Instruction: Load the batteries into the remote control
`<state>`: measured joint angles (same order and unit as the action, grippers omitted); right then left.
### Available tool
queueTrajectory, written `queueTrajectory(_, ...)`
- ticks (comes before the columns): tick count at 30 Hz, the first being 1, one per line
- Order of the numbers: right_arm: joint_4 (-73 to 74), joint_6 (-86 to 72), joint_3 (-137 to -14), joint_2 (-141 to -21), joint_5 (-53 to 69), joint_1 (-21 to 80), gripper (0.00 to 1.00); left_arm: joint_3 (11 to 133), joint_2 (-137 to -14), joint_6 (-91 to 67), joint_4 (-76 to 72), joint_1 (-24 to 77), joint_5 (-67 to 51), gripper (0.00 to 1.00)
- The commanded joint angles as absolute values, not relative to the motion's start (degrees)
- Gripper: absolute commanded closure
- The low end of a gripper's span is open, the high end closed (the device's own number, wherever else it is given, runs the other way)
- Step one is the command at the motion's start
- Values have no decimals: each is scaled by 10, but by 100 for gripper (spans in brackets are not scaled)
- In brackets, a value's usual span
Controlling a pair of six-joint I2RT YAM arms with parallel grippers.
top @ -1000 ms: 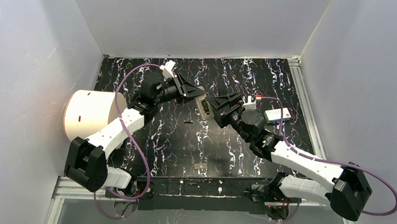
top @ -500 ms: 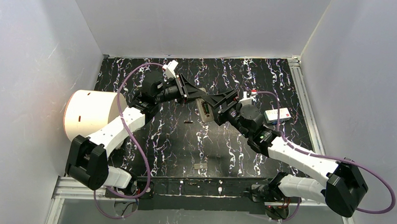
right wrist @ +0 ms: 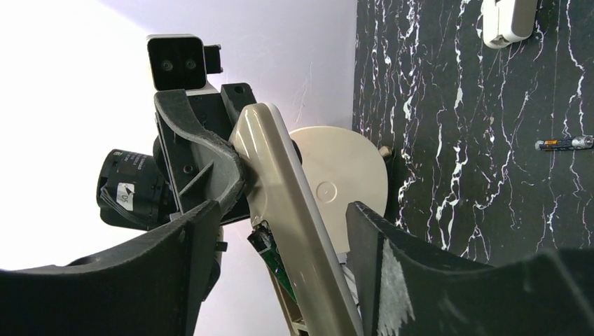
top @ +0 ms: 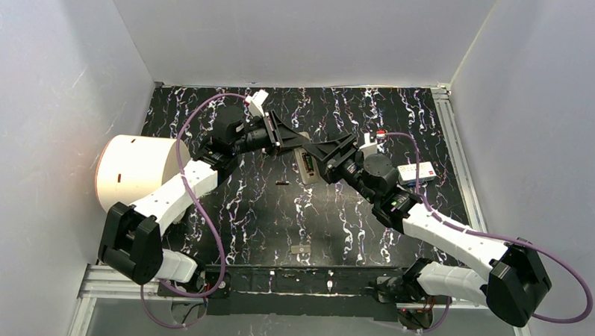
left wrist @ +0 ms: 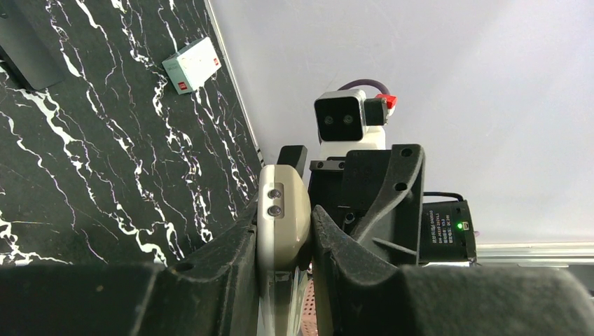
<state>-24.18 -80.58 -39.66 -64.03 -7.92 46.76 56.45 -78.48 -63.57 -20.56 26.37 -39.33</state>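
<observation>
My left gripper (top: 288, 143) (left wrist: 284, 225) is shut on one end of the beige remote control (top: 304, 163) (left wrist: 281, 213), holding it above the table. In the right wrist view the remote control (right wrist: 298, 210) stands tilted between the jaws of my right gripper (top: 321, 157) (right wrist: 284, 213), which is open with a gap on both sides. A green circuit board (right wrist: 269, 256) sits in the remote's open compartment. A black battery (top: 282, 182) (right wrist: 566, 143) lies on the table below the remote.
A white round container (top: 130, 170) (right wrist: 344, 189) stands at the left. A white box (top: 416, 172) (left wrist: 192, 64) lies at the right. A small grey cover (top: 300, 249) (right wrist: 510, 21) lies near the front edge of the black marbled table (top: 241, 211).
My right gripper has moved in a little towards the remote, and its jaws have narrowed slightly around it. The left gripper has kept its hold without moving.
</observation>
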Motion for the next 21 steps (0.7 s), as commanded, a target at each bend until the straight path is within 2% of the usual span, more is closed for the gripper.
queueTrajectory(1,-271,-785,-412,-636,-69,464,30,592,-778,-638,-218,265,-406,100)
queueTrajectory(13,-275,-773,-401,-631,-63,459,46,597,-783,-664,-214,265,-405,100)
queueTrajectory(21,-284,-771,-393,-632,-54,457,51,602,-787,-682,-199,265,-404,100)
